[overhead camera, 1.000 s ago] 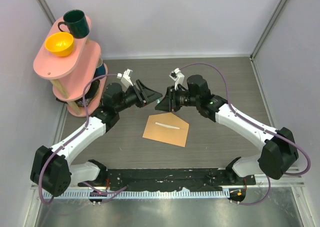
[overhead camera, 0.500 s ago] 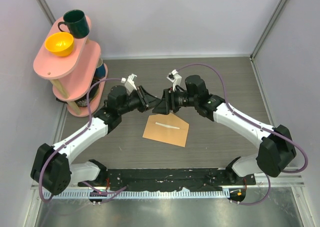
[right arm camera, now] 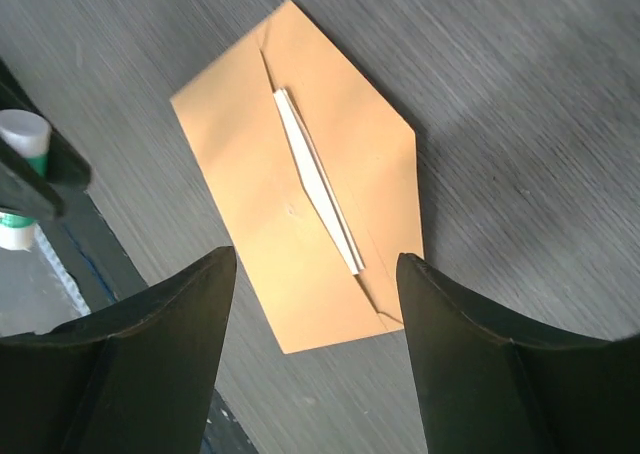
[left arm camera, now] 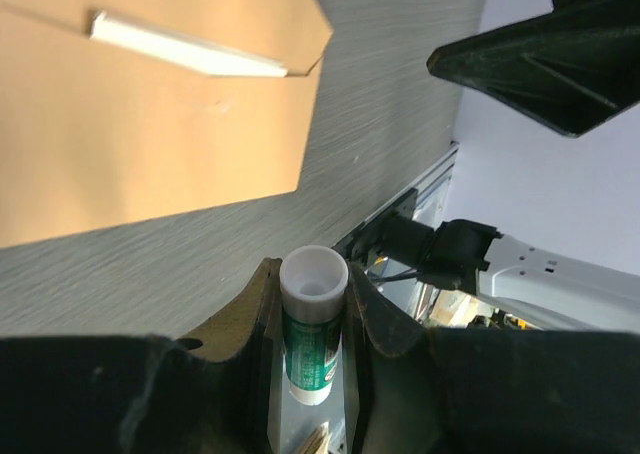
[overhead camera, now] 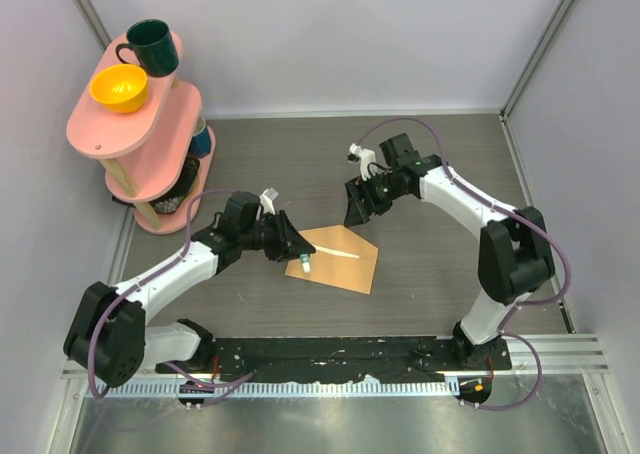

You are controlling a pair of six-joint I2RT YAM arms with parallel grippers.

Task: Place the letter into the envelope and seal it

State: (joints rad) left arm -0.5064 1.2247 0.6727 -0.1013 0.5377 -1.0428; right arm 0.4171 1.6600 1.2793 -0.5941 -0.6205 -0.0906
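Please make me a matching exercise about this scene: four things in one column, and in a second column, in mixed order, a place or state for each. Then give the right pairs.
Column one
1. glue stick
2. envelope
3. yellow bowl
4. right gripper

Column two
A. on the top level of the pink shelf
B. open, holding nothing
C. clamped in the left gripper
D. lying flat on the table

Right pairs: 1-C, 2-D, 3-A, 4-B.
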